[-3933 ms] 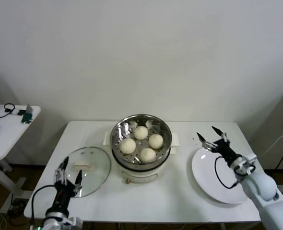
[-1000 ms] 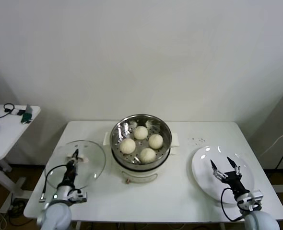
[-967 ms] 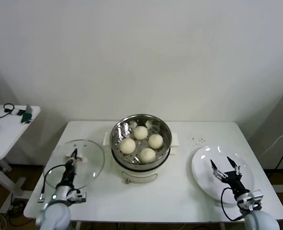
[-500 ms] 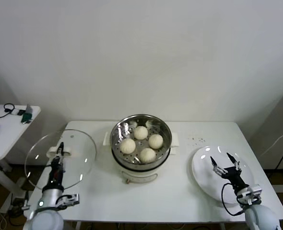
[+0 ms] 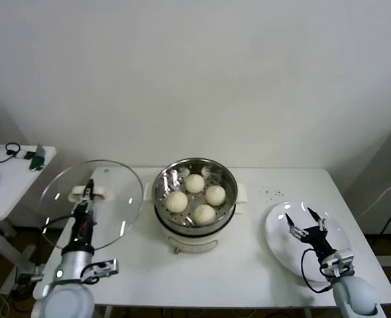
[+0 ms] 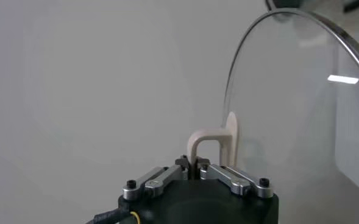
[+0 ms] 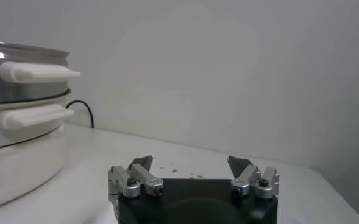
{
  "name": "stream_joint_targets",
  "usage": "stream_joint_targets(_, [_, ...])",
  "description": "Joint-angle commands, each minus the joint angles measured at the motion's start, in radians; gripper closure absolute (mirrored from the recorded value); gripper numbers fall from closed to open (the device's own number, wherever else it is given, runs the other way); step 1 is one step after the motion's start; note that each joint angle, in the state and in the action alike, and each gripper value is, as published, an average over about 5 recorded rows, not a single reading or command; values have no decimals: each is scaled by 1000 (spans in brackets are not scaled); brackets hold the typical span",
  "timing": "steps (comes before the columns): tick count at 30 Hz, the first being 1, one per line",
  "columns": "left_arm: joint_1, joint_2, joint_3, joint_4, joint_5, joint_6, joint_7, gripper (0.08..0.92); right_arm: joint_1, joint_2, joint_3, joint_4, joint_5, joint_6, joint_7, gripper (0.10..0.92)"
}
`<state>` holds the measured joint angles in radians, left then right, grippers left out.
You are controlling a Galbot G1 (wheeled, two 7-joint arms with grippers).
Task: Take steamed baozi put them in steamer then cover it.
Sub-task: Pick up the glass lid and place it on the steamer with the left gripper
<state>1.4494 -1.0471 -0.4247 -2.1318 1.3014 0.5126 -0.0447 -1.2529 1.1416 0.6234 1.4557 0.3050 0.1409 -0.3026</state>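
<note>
Four off-white baozi point(image 5: 195, 197) lie in the steel steamer point(image 5: 171, 175) on its white pot base at the table's middle. My left gripper point(image 5: 86, 201) is shut on the pale handle point(image 6: 219, 141) of the glass cover point(image 5: 109, 199) and holds it lifted and tilted left of the steamer. In the left wrist view the cover point(image 6: 301, 109) stands on edge, its handle between the closed jaws of the left gripper point(image 6: 195, 164). My right gripper point(image 5: 302, 221) is open and empty over the white plate point(image 5: 278, 245). The steamer's side point(image 7: 21, 79) shows in the right wrist view, beyond the right gripper point(image 7: 190, 164).
A white plate lies at the table's right. A small side table point(image 5: 10, 175) with a few items stands to the left. Dark specks point(image 5: 270, 193) dot the table behind the plate.
My left gripper took the cover's handle and lifted the cover off the table, raising it and tilting it upright. My right gripper drew back from above the table to rest over the plate.
</note>
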Motion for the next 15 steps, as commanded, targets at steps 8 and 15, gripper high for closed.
stream_joint_targets(8, [-442,-119,466,82,127,183,315,854,28,2,-15,-36,-27,3,6,203])
stream_joint_targets(15, [-546,-185,549,161,138,229,359,854,18,4,7,-46,-35,9,6,203])
